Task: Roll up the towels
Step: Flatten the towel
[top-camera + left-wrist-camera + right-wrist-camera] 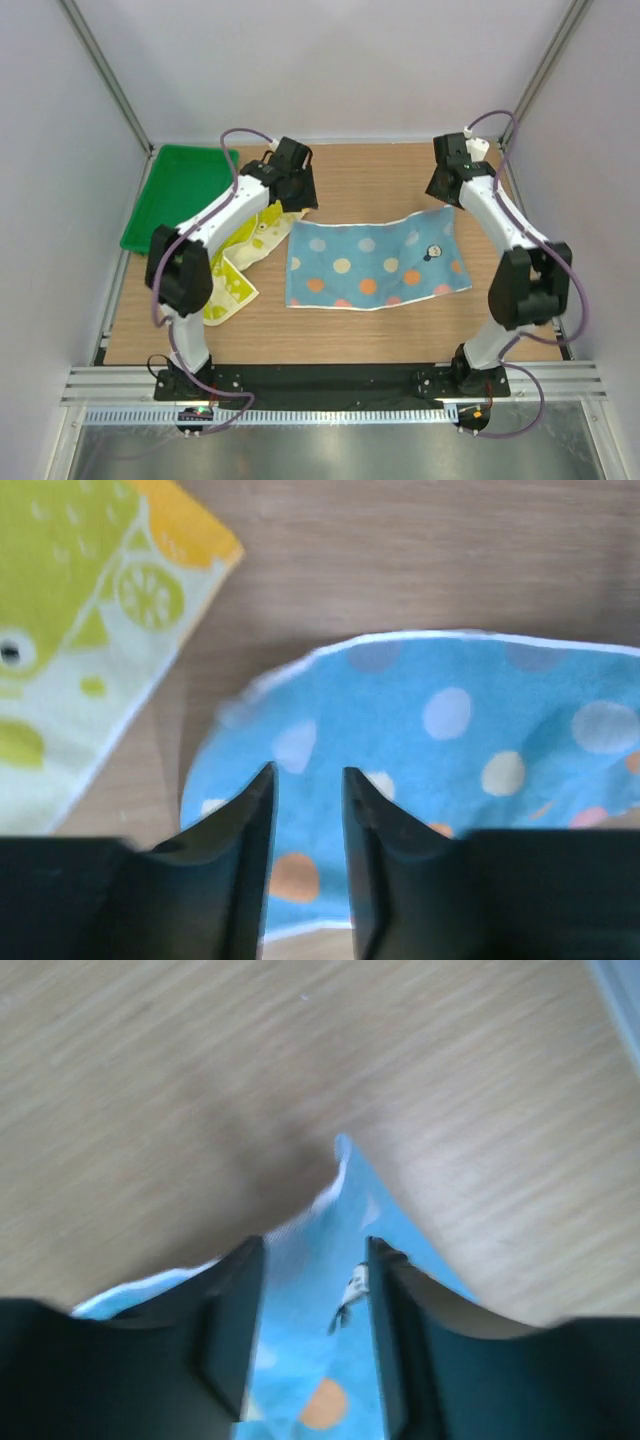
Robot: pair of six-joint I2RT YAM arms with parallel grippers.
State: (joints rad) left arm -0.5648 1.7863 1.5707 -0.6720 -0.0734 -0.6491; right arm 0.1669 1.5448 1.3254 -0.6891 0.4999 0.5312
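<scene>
note the blue towel (pixel 375 262) flat at mid-table, long axis running left to right. have the left gripper (pixel 308 773) above its far-left corner and the right gripper (pixel 315 1243) above its far-right corner, each equally near, both with jaws parted and gripping nothing. likely means rolling from that far edge toward the bases.

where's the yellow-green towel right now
In the top view the yellow-green towel lies left of centre, between the green tray and the blue towel, partly under the left arm.
</scene>
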